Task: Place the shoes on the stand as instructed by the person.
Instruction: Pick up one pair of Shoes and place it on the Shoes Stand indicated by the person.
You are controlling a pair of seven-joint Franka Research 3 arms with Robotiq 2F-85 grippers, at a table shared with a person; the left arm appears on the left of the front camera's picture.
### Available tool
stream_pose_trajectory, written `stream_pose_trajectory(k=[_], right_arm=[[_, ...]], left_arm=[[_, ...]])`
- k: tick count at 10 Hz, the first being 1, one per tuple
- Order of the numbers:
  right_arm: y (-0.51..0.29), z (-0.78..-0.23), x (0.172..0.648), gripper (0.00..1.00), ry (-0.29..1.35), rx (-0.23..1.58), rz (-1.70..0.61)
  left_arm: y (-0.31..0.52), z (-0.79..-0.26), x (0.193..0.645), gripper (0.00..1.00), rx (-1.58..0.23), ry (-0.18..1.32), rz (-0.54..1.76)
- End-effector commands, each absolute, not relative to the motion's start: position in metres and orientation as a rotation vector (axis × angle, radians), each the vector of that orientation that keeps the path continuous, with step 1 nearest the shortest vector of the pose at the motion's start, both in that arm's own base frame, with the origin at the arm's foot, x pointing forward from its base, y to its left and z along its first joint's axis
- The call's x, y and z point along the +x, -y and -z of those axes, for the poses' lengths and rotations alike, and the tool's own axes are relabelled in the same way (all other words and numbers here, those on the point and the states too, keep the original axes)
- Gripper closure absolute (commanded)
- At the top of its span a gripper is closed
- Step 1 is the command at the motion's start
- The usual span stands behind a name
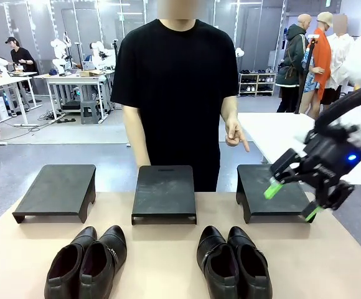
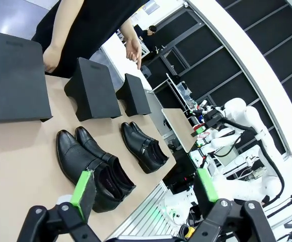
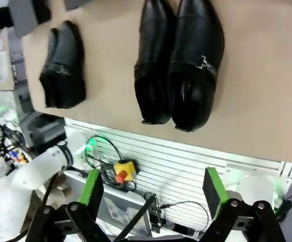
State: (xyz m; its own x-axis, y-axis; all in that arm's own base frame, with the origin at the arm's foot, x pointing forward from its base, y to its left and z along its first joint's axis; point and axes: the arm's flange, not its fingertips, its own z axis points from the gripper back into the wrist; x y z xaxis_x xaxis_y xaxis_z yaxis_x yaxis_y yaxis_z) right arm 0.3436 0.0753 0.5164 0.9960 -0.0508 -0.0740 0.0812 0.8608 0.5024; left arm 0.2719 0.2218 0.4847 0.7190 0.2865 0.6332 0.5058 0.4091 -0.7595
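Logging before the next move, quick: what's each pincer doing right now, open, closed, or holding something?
Left pincer: open, holding nothing.
Right pincer: open, holding nothing.
Person's pointing hand: empty, index finger out.

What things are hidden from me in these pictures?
- Front view: the heels of the left pair and the right pair are cut off by the bottom edge.
- Front view: the right end effector covers part of the right stand.
- Right wrist view: the right pair's toes run off the top edge.
- Left wrist view: the left stand is cut by the picture's left edge.
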Motion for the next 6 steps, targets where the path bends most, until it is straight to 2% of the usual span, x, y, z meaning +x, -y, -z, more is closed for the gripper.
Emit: stream_pose_trajectory(k=[1,3,6], right_arm=[[-0.096,-0.492,0.365,0.0,-0.11,0.45,0.108],[-0.126,-0.459,0.37,0.0,-0.058,0.367,0.12],[-0.158,-0.42,0.378,0.0,-0.101,0.262,0.084]], left_arm=[[-0.224,-0.485,0.273,0.0,-1.182,0.815,0.179],[-0.224,-0.485,0.273,0.0,-1.182,0.815,0.179],[-0.224,-0.485,0.273,0.0,-1.182,0.815,0.179]])
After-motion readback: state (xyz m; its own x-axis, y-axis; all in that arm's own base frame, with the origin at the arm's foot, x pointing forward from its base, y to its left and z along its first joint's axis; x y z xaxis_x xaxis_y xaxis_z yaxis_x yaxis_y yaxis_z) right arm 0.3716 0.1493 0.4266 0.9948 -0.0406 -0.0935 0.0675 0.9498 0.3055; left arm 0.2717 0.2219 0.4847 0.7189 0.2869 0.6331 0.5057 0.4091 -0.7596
